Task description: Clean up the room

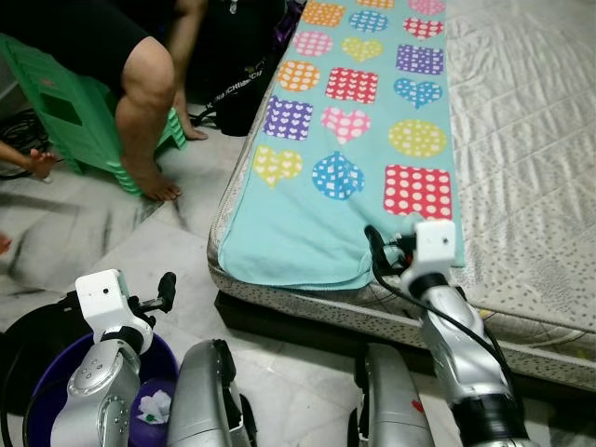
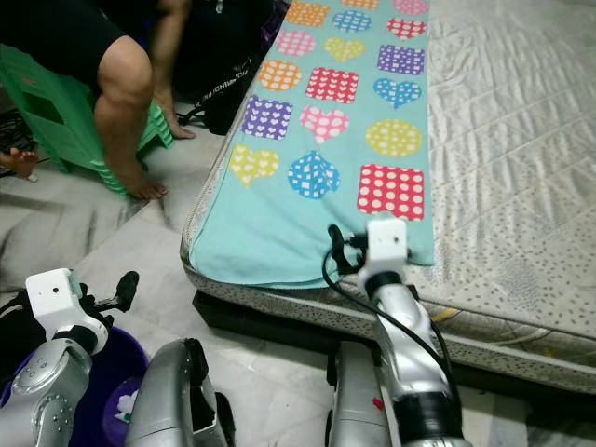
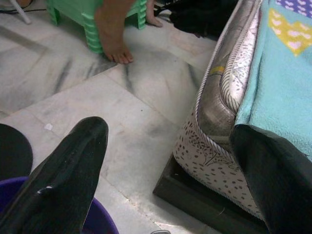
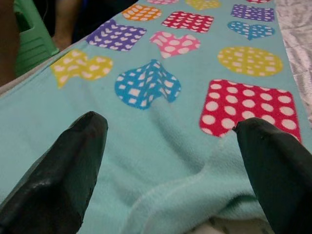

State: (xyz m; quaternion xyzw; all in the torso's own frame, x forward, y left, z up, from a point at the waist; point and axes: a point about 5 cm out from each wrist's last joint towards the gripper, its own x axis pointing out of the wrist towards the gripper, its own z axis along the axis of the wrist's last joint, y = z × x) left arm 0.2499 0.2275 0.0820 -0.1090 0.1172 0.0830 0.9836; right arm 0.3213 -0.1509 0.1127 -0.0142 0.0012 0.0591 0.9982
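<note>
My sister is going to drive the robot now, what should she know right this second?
Right gripper: open, empty, at the near edge of the turquoise blanket with coloured shapes, spread along the mattress.
Left gripper: open, empty, low over the marble floor, above the purple bucket.
The bucket holds something white and crumpled.
A person sits on a green stool beside the bed.
Done: nothing is held.
Left: probably grasp the blanket edge and tidy it; mind the person's feet.

A person's bare foot [image 1: 154, 182] on marble floor [image 1: 140, 251] — beside a green stool [image 1: 65, 116].
</note>
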